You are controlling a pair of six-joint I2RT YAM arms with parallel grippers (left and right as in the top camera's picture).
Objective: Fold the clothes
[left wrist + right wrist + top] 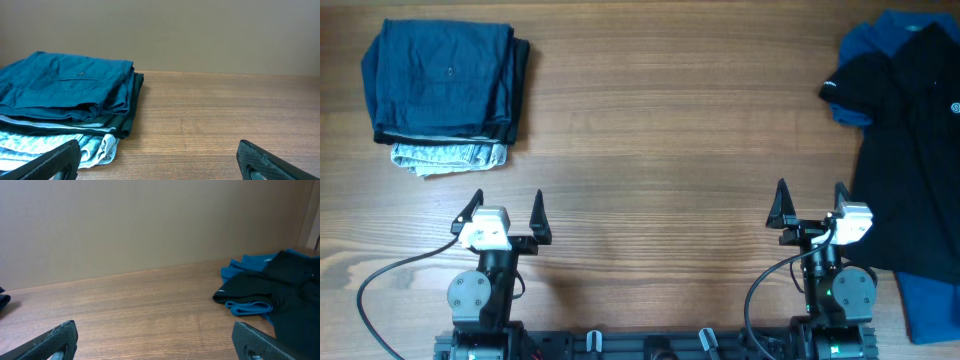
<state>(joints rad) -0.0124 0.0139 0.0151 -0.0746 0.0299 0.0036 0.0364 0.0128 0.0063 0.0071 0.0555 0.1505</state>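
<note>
Black plastic jaws on the right gripper (810,200) stand wide apart, holding nothing, well above the near edge of the wooden table (650,130). The left gripper (507,205) is likewise spread and empty, well apart from it.

Just beside the right gripper, on its outer side, lies the black polo shirt (910,150), crumpled and running off the frame. It sits on top of a blue shirt (880,35) that shows past its collar end and again near the robot base. One black sleeve (845,95) points toward the bare middle of the table. Far off, in the corner ahead of the left gripper, is a folded stack (445,85), which looks finished.

The step in hand appears to be fetching the polo. I would pinch only the black cloth at the sleeve or shoulder, keeping clear of the blue layer beneath so it does not drag along. Lift before pulling inward. Bring the left gripper across to take the other shoulder, then spread the shirt flat on the bare wood before any fold.
</note>
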